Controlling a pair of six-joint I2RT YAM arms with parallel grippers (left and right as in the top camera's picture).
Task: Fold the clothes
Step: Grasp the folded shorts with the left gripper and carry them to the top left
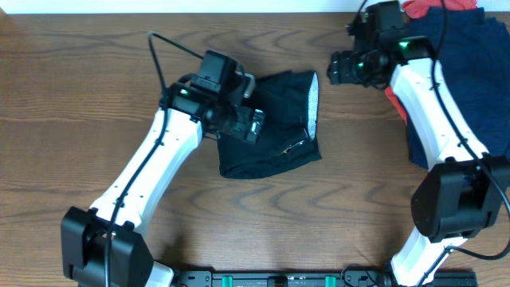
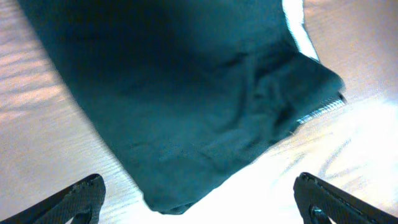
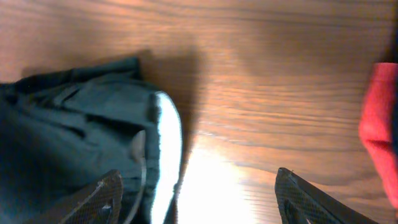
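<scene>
Two hands, both released | my left hand spread wide over the black shorts | shorts lie bunched mid-desk, pale waistband facing my right hand | right hand fingers apart, gripping nothing, just beside that waistband

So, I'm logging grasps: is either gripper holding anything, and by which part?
Nothing is held. The left gripper hangs open over the black shorts; the right gripper stands open near their waistband.
</scene>
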